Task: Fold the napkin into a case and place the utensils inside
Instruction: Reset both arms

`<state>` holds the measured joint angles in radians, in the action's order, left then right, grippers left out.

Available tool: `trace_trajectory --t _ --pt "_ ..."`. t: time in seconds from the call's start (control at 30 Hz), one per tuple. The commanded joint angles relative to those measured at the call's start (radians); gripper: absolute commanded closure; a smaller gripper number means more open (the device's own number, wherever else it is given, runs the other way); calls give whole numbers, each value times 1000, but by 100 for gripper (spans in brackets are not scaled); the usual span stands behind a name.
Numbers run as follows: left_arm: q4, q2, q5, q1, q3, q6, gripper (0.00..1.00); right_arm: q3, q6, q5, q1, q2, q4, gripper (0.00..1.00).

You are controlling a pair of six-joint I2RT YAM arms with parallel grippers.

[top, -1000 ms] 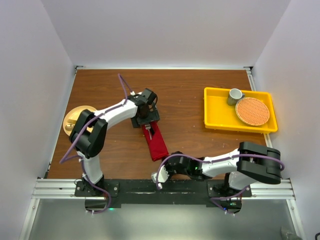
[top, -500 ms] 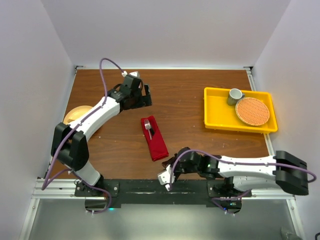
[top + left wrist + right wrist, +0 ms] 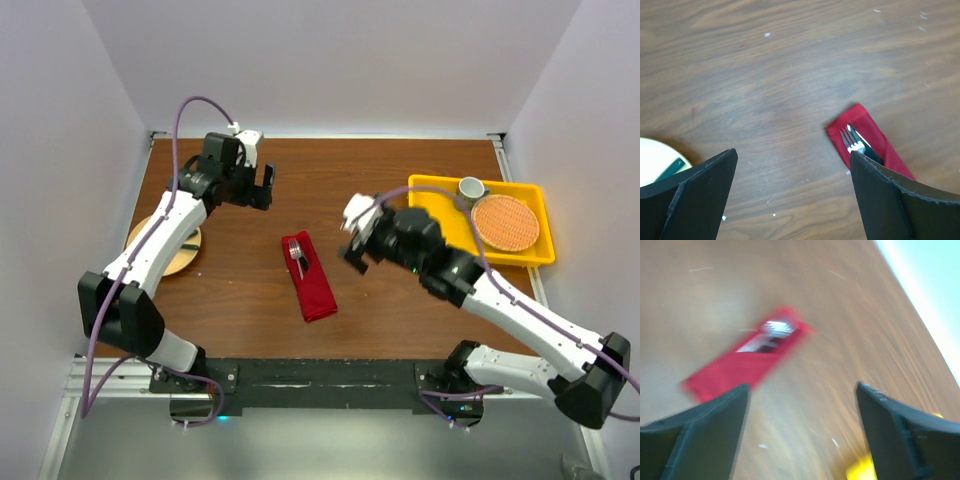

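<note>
The deep-red napkin (image 3: 312, 282) lies folded into a narrow case in the middle of the table. The silver utensils (image 3: 297, 256) stick out of its far end, a fork's tines showing. In the left wrist view the case (image 3: 875, 137) and the fork (image 3: 852, 142) lie beside the right finger. My left gripper (image 3: 262, 185) hovers open, well to the far left of the case, holding nothing. My right gripper (image 3: 355, 240) hangs open just right of the case, also with nothing in it. Its blurred wrist view shows the case (image 3: 735, 367) and the utensils (image 3: 775, 329) ahead on the left.
A yellow tray (image 3: 437, 235) at the right holds a grey cup (image 3: 470, 190) and a round orange woven mat (image 3: 505, 222). A tan round plate (image 3: 186, 252) sits at the left edge, partly under my left arm. White walls close in three sides.
My left gripper has drawn back from the case's far end toward the far left. My right arm has swung from the near edge up beside the case, and its jaws have opened.
</note>
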<state>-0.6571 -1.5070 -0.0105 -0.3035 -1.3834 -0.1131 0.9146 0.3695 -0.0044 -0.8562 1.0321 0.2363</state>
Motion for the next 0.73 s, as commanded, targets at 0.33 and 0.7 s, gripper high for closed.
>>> trace_trajectory --t 0.33,0.7 --pt "-67 128 -112 7 142 208 0 -8 -435 -28 462 -35 198 2" --pt "-59 74 -131 33 69 156 0 -11 -452 -45 545 -61 182 2"
